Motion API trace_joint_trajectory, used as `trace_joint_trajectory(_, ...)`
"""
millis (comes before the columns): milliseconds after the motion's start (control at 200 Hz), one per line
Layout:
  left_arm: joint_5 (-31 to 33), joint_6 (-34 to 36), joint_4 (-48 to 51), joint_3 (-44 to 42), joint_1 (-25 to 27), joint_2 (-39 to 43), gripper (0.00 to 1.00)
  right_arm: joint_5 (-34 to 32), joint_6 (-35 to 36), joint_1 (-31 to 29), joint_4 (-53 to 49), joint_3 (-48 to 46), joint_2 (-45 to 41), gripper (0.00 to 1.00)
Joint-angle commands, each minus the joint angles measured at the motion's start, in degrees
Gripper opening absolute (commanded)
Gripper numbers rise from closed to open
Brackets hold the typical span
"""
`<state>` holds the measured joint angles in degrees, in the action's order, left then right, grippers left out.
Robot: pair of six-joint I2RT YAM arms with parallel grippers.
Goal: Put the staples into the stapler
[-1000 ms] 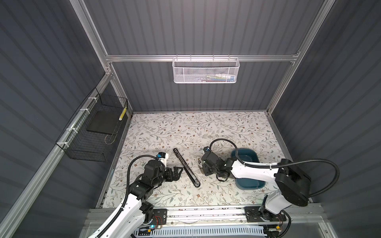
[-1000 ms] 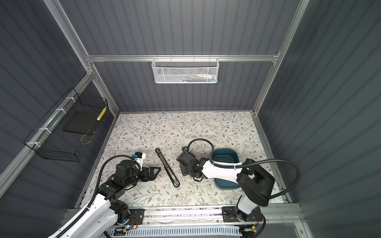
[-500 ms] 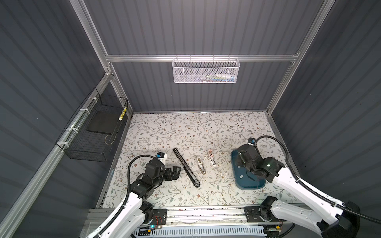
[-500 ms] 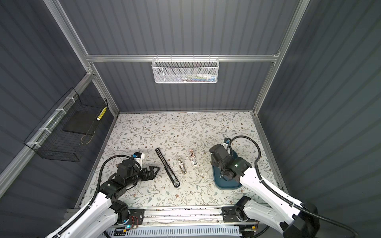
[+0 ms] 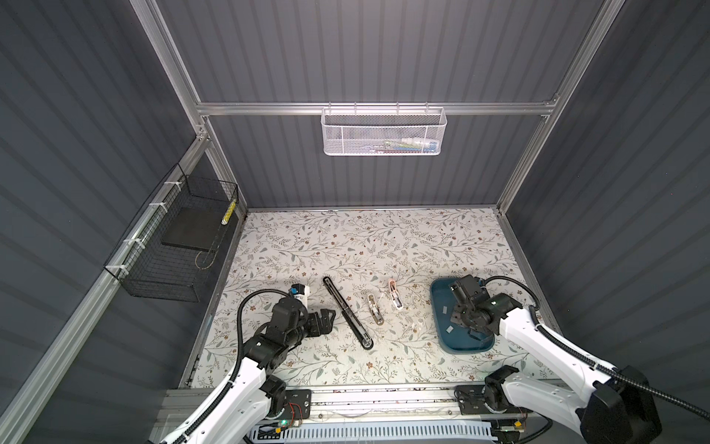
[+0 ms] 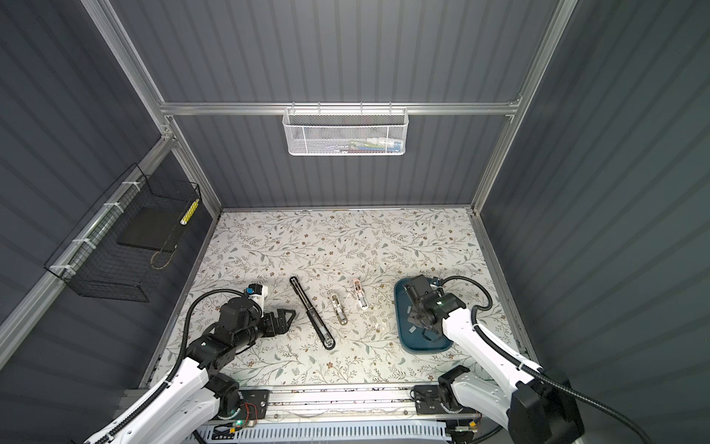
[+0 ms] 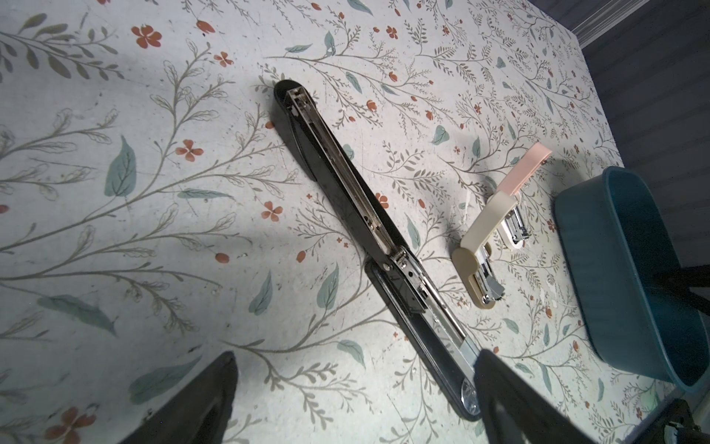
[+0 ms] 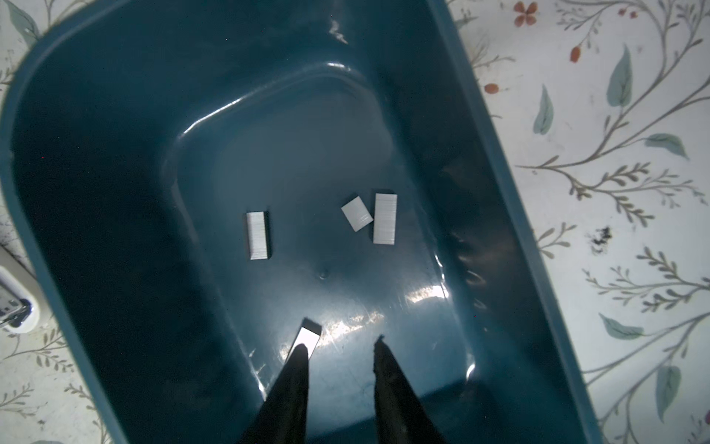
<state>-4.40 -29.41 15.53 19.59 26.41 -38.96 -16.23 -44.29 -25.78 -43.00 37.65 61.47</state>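
Note:
Several staples lie in the teal tray (image 8: 115, 115), among them one strip (image 8: 256, 235), a touching pair (image 8: 385, 218) and a fourth strip (image 8: 307, 337) at one fingertip. My right gripper (image 8: 341, 344) hangs low inside the tray (image 5: 438, 292), open, nothing between its fingers. A long black stapler (image 5: 347, 313) (image 7: 365, 230) lies opened flat, its metal channel showing. Right of it lie a beige stapler (image 5: 374, 309) (image 7: 478, 250) and a pink-and-white stapler (image 5: 395, 296) (image 7: 515, 200). My left gripper (image 5: 329, 321) (image 7: 357, 353) stands open and empty, just left of the black stapler.
The floor is a floral cloth (image 5: 345, 246). A white mesh basket (image 5: 384, 134) hangs on the back wall and a black wire basket (image 5: 176, 246) on the left wall. Aluminium frame rails edge the cloth at front and sides.
My right arm swung from the middle, where it covered the two small staplers, to the teal tray on the right, and its jaws opened a little. The left arm barely moved.

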Motion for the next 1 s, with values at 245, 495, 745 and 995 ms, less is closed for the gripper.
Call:
trace_joint_trajectory(245,2.56,-0.42,1.48,0.76,-0.13,-0.32,0.94,3.46,7.71,-8.92,9.66,7.24,1.16,0.3)
trace_joint_trajectory(495,2.21,-0.22,1.29,0.89,-0.13,-1.2,0.93,8.97,11.31,-20.97,19.66,18.97,20.49,0.25)
trace_joint_trajectory(745,2.03,-0.21,1.24,0.8,-0.14,-1.09,0.94,15.31,13.31,-23.91,22.76,22.81,29.63,0.24)
trace_joint_trajectory(995,1.94,-0.2,1.25,0.9,-0.14,-1.47,0.93,16.32,12.62,-26.49,22.54,22.82,33.06,0.23)
